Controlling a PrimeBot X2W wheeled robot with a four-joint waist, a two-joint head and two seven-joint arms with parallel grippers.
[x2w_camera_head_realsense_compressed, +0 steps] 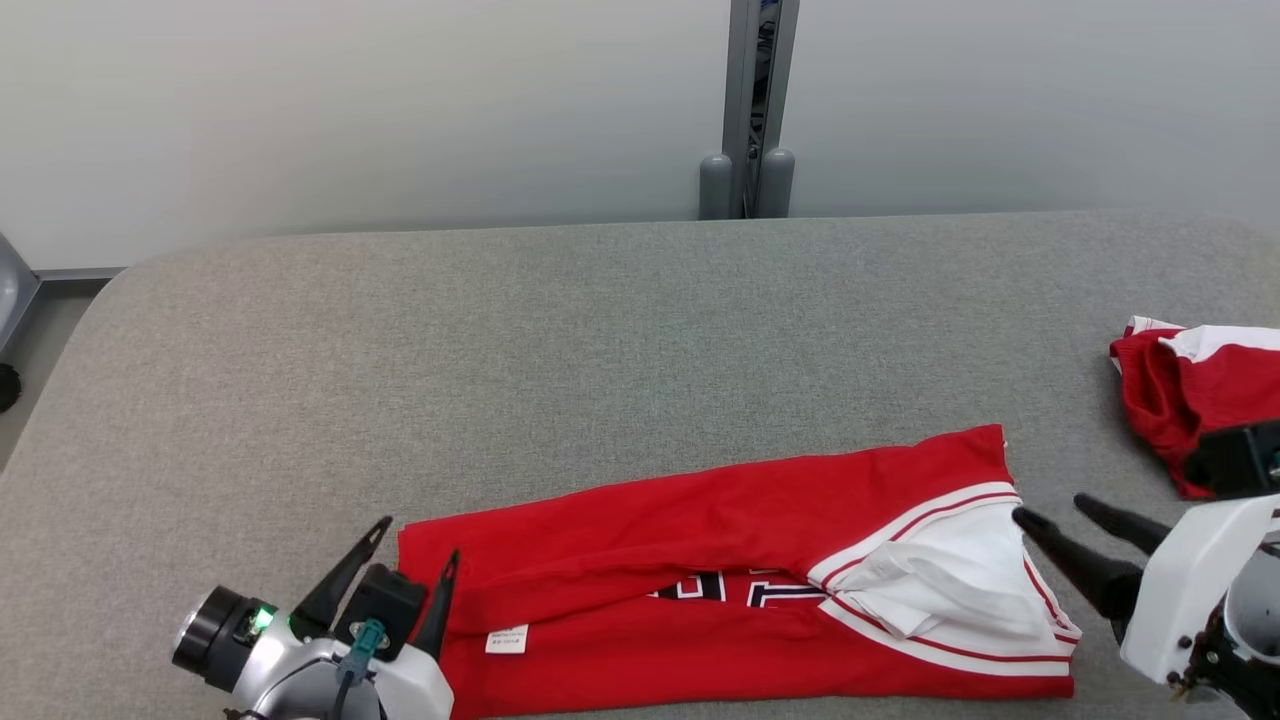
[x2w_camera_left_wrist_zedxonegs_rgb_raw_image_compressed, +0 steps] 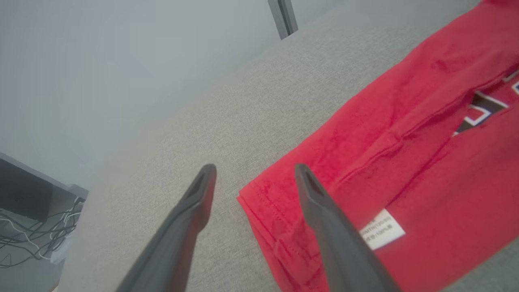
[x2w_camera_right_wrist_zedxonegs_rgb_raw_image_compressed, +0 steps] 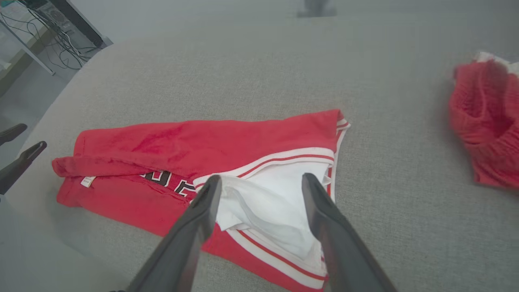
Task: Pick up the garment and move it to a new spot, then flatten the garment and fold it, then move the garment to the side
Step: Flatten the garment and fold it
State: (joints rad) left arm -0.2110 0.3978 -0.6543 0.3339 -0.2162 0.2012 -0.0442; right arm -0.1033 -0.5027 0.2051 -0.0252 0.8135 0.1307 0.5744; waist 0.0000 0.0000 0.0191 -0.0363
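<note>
1. The garment [x2w_camera_head_realsense_compressed: 700, 520] is a red shirt with white striped trim. It lies on the grey table [x2w_camera_head_realsense_compressed: 600, 330] near the robot's edge, stretched left to right as a long band.
2. Its far half is folded over toward the robot, and the fold edge covers the top of the dark lettering [x2w_camera_head_realsense_compressed: 740, 588].
3. The white panel [x2w_camera_head_realsense_compressed: 950, 575] with red stripes sits rumpled at the right end, on top of the red.
4. A small white label [x2w_camera_head_realsense_compressed: 506, 639] lies face up near the left end.
5. Left gripper [x2w_camera_head_realsense_compressed: 420, 540]: fingers spread, nothing between them, holding nothing. It sits at the garment's left end. In its wrist view one finger [x2w_camera_left_wrist_zedxonegs_rgb_raw_image_compressed: 324, 215] is over the red corner and the other is over bare table. Contact with the cloth — can't tell.
6. Right gripper [x2w_camera_head_realsense_compressed: 1050, 508]: fingers spread, empty. The tips are just beside the garment's right end, pointing at the white panel. In its wrist view the white cloth shows in the gap between the fingers but is not pinched.
7. A second red-and-white bundle [x2w_camera_head_realsense_compressed: 1170, 390] is bunched at the table's right edge — well apart from the garment.
8. A grey post [x2w_camera_head_realsense_compressed: 748, 110] stands behind the table's far edge, against a pale wall [x2w_camera_head_realsense_compressed: 350, 110].
</note>
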